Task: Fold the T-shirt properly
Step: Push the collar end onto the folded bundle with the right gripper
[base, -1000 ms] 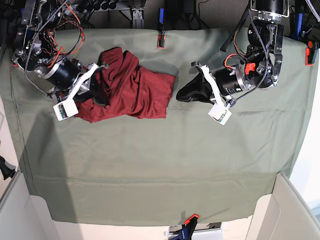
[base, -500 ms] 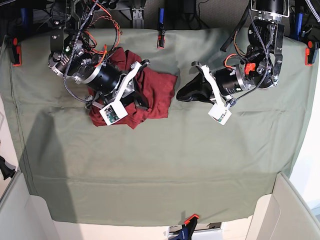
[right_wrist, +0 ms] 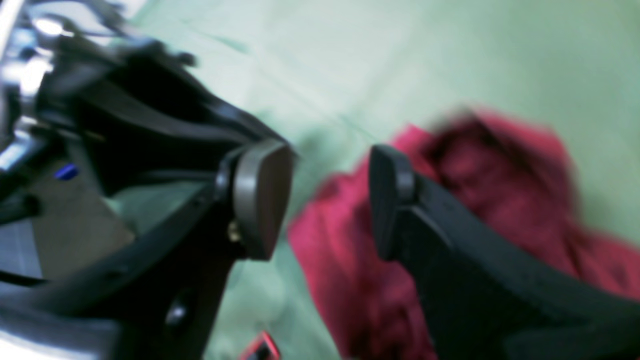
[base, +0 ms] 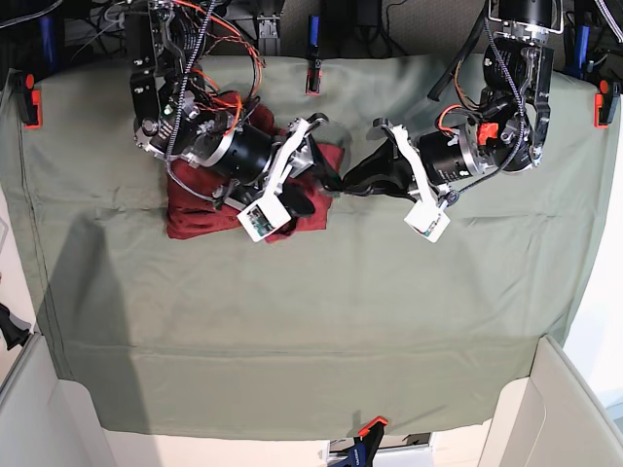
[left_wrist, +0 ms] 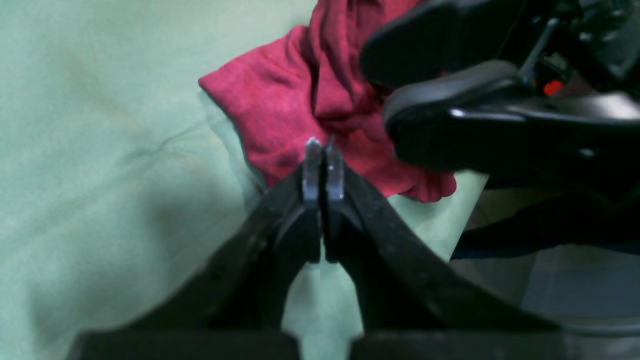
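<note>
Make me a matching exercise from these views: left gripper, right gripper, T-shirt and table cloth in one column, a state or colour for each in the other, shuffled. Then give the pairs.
Column one:
1. left gripper
2. right gripper
3. T-shirt
4. table cloth

Column two:
A. sage green, spread flat
B. jaws apart
C. brick red, bunched up
D. jaws shut, empty

Pairs: 1-D, 2-B, 3-C, 4-A

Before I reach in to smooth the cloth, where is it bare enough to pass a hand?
The cloth is bare across the whole near half, below both arms, out to its near edge. The far left corner is also free. It is crowded mid-back: the shirt, the open right end effector and the shut left end effector nearly meet there.
</note>
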